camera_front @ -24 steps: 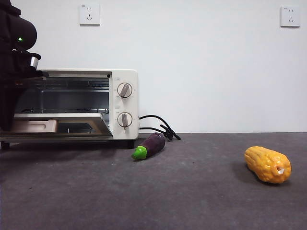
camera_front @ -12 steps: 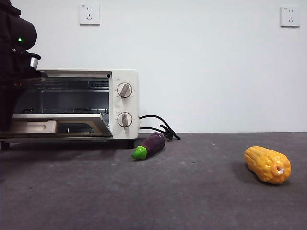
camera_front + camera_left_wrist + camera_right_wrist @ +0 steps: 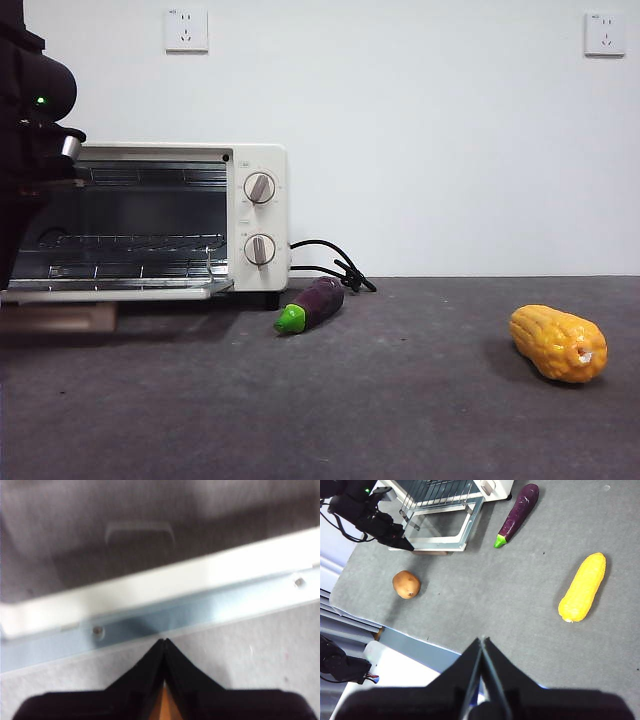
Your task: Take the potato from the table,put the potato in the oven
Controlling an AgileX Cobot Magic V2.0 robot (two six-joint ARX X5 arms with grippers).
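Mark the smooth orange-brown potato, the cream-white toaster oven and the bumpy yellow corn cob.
Smooth orange-brown potato [image 3: 406, 584], right wrist view: middle of its skin.
Cream-white toaster oven [image 3: 262, 218], front view: knob panel.
Bumpy yellow corn cob [image 3: 557, 343], front view: middle of its body.

Lab bench: bare wall [image 3: 420, 140], toy vegetables [image 3: 558, 343].

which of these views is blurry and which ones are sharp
Left wrist view: soft and blurred, the oven door edge smeared behind the left gripper. Front view: sharp, the corn casting a soft shadow. Right wrist view: clear on the potato and eggplant.
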